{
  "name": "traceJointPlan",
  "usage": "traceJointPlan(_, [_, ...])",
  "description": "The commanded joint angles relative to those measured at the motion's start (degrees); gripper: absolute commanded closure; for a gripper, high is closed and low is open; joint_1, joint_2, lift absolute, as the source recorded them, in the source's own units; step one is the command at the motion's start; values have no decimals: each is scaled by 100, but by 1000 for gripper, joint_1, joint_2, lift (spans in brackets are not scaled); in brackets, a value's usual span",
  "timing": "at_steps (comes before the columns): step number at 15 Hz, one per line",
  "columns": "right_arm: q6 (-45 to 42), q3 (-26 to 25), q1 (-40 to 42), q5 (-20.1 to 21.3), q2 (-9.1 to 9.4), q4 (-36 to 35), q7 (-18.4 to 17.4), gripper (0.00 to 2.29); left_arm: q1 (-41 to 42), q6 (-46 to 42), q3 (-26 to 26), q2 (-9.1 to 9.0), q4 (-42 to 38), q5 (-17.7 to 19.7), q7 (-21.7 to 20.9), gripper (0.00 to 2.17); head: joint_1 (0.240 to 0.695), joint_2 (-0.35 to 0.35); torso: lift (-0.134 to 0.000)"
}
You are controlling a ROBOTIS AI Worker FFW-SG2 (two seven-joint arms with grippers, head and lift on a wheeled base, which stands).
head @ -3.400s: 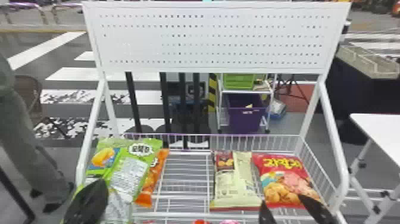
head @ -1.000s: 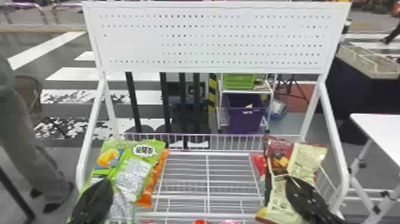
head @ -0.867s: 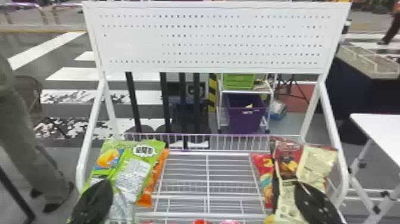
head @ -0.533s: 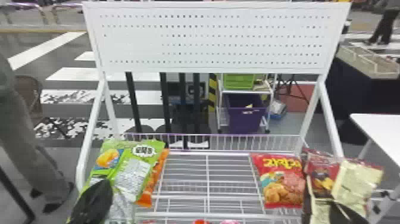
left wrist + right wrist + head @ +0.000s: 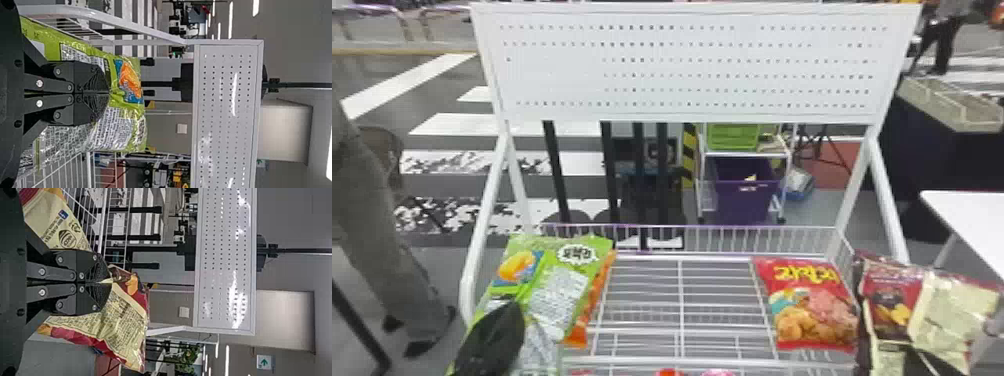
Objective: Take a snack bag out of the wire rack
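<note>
Might snag on the wire rack (image 5: 485, 215) at about 4 o'clock in the head view, from nearness to the right side rail (image 5: 887, 205); cannot tell whether touching. Might dent or drag the green snack bag (image 5: 557, 300) at 7 to 8 o'clock, from any stray move of the left gripper (image 5: 109, 93), with 2 fingers brought tightly together in front of it and nothing seen between. Might slip or twist the cream-and-red snack bag (image 5: 123, 325), held crumpled at 4 o'clock beside the rack's right side, from a narrow pinch between the 2 fingers of the right gripper (image 5: 109, 282). Might tear or crush it from too firm a squeeze. Might knock the red snack bag (image 5: 812, 305), between 4 and 5 o'clock in the rack, from an inward swing of the load.

Count, in descending size: 1 wire rack; 1 perforated panel (image 5: 692, 65) at 12 o'clock; 1 white table (image 5: 967, 215) at 3; 1 purple bin (image 5: 744, 202) near 3; 1 green bin (image 5: 732, 137) near 2; 2 grippers; at least 1 green snack bag, possibly 2 overlapping; 1 cream-and-red snack bag; 1 red snack bag; 1 orange snack bag (image 5: 589, 310) near 7; at least 3 red or pink package edges (image 5: 717, 372) at 6.
</note>
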Motion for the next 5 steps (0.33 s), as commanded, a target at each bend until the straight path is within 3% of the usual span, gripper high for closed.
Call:
traceJointPlan(1, [-17, 18, 1, 2, 0, -3, 10, 2250, 13, 0, 0, -3, -19, -2, 0, 1659, 499, 0, 0])
traceJointPlan(5, [-70, 18, 9, 2, 18, 6, 36, 2250, 22, 0, -9, -3, -19, -10, 0, 1659, 499, 0, 0])
